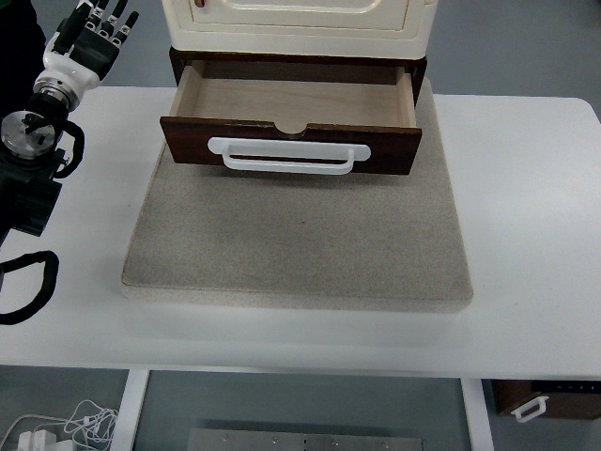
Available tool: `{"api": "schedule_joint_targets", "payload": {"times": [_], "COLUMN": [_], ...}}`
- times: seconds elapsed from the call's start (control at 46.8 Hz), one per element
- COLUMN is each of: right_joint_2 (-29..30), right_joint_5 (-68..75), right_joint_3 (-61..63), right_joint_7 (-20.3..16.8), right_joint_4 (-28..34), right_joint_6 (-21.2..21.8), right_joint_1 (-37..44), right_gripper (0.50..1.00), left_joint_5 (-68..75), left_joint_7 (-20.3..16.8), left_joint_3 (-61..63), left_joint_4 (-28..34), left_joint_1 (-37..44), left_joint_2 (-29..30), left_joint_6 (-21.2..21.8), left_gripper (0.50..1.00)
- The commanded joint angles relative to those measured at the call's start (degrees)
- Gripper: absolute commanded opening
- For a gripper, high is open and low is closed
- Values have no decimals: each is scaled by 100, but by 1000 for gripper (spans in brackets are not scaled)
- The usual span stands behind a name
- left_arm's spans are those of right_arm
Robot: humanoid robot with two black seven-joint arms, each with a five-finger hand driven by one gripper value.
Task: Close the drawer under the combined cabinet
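A dark wooden drawer [291,141] stands pulled out from under a cream cabinet [299,23] at the top centre. Its pale inside [291,101] is bare. A white bar handle [289,155] runs across its front panel. My left hand [94,36] is at the top left, well to the left of the drawer and above the table edge. Its black and white fingers [111,17] are spread and hold nothing. The left arm [38,141] runs down the left edge. The right arm does not show.
The cabinet rests on a grey speckled slab [300,240] on a white table [535,235]. A black cable loop [26,287] lies at the left edge. Below the table are a white cable bundle [66,427] and a dark box [549,399].
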Motion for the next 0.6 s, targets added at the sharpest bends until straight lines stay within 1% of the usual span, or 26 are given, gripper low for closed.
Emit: {"api": "schedule_joint_targets", "payload": {"times": [0.0, 0.577], "right_joint_2": [0, 0], "right_joint_5": [0, 0], "right_joint_3": [0, 0], "right_joint_7": [0, 0], "right_joint_4": [0, 0], "right_joint_6": [-2, -2], "right_joint_1": [0, 0], "right_gripper": [952, 952], "left_joint_5": [0, 0], "left_joint_7": [0, 0], "left_joint_3": [0, 0], "left_joint_4": [1, 10], "left_joint_1": [0, 9], "left_joint_2": [-2, -2], "left_joint_6": [0, 18], "left_gripper": [999, 999]}}
